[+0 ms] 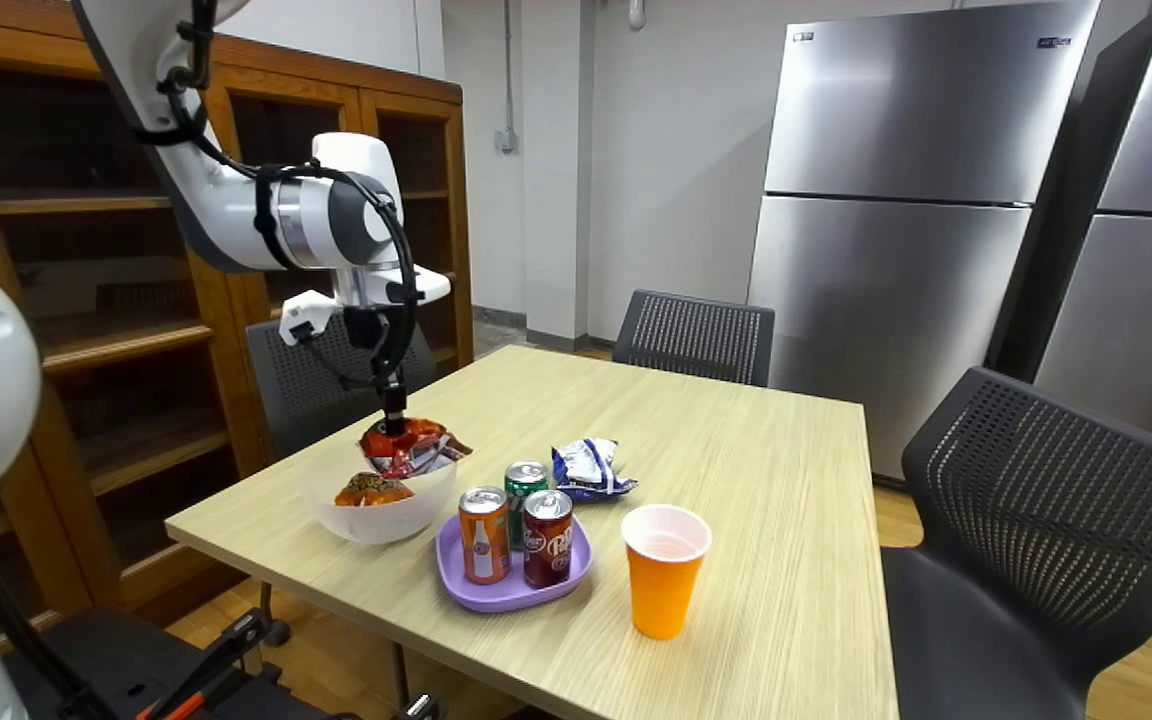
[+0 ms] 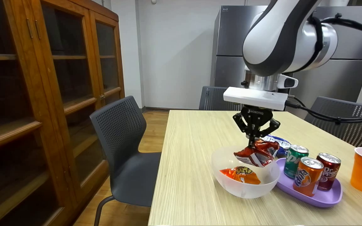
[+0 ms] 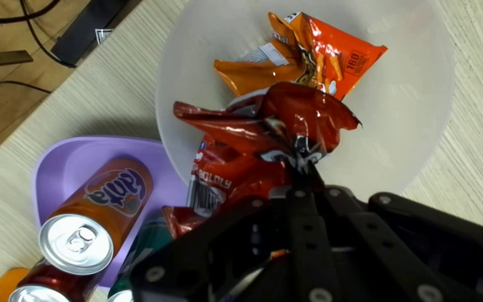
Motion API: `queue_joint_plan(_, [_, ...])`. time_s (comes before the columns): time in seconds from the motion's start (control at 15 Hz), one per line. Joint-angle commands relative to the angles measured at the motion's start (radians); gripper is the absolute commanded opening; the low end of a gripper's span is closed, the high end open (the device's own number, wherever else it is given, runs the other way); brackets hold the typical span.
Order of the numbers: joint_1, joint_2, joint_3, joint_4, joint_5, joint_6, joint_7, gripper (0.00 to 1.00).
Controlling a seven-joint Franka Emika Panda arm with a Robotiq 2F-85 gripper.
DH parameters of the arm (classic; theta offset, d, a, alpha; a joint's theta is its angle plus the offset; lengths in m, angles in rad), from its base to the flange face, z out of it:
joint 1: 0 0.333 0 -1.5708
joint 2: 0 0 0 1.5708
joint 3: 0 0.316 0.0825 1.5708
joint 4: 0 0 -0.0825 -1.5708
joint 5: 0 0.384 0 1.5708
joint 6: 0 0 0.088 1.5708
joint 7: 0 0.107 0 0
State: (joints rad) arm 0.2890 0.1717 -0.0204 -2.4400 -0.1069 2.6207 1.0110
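My gripper (image 2: pixel 252 145) points straight down over a frosted white bowl (image 2: pixel 242 191). Its jaws are pinched together on the crumpled top of a red chip bag (image 2: pixel 262 154), also plain in the wrist view as a shiny red bag (image 3: pixel 237 172). The bag hangs at the bowl's rim level, partly over the side toward the purple tray; whether it touches the bowl I cannot tell. Inside the bowl lies an orange snack bag (image 3: pixel 329 54), partly covered by the red one in the wrist view. The fingertips themselves are largely hidden by folded foil.
Close beside the bowl, a purple tray (image 1: pixel 501 600) carries an orange Fanta can (image 1: pixel 485 540), a green Sprite can (image 2: pixel 294 163) and a Dr Pepper can (image 1: pixel 548 545). A blue-and-white bag (image 1: pixel 591 468) lies behind them. An orange cup (image 1: pixel 664 585) stands near the tray. Chairs surround the table.
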Motion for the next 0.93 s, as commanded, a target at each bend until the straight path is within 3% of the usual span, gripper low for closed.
queue_joint_plan(0.0, [-0.022, -0.002, 0.036, -0.001, -0.012, -0.017, 0.005, 0.00])
queue_joint_plan(0.6, [-0.015, 0.064, 0.051, 0.039, -0.003, -0.028, -0.001, 0.00])
queue_joint_plan(0.67, [-0.014, 0.065, 0.050, 0.039, -0.005, -0.030, -0.003, 0.26])
queue_joint_plan(0.73, [-0.013, 0.064, 0.050, 0.037, -0.005, -0.029, -0.005, 0.27])
queue_joint_plan(0.87, [-0.013, 0.061, 0.052, 0.034, -0.002, -0.033, -0.010, 0.40])
